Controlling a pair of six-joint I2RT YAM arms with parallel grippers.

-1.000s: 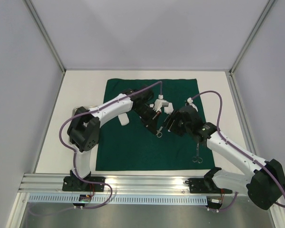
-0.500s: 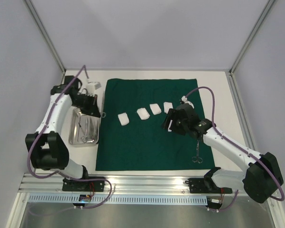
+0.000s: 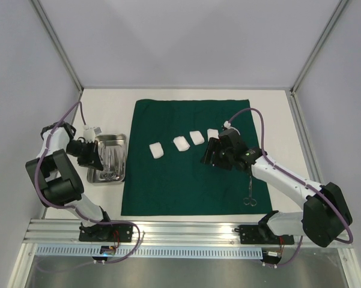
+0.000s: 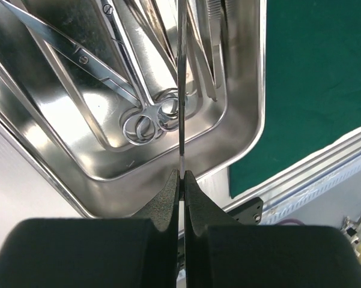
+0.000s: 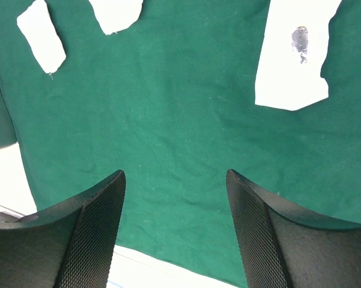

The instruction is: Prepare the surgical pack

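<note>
Left gripper (image 4: 181, 175): jaws pressed together on a thin metal instrument (image 4: 182, 90) seen edge-on; its kind cannot be told. It hangs over the tray's left side.
Tray (image 3: 112, 137): small rectangular steel tray on the bare table, just left of the drape's left edge.
Tray contents: tray scissors (image 4: 81, 58) lying slantwise with the ring handles toward the wrist camera, plus other slim steel tools (image 4: 213, 54) alongside.
Table (image 3: 102, 108): white, matt.
Drape (image 3: 180, 186): large dark green cloth spread flat across the middle of the table.
Room: pale grey walls, aluminium posts (image 3: 57, 42) at the corners, a ribbed rail (image 3: 186, 231) along the near edge.
Gauze pads (image 3: 181, 143): four white pads on the drape, in a row that climbs away toward the right.
Right gripper (image 5: 175, 180): fingers spread wide, nothing between them, above bare green cloth just beside the rightmost pad.
Loose scissors (image 3: 250, 193): on the drape near its right near corner, beside the right arm.
In the way: the right arm lies across the drape's right part.
</note>
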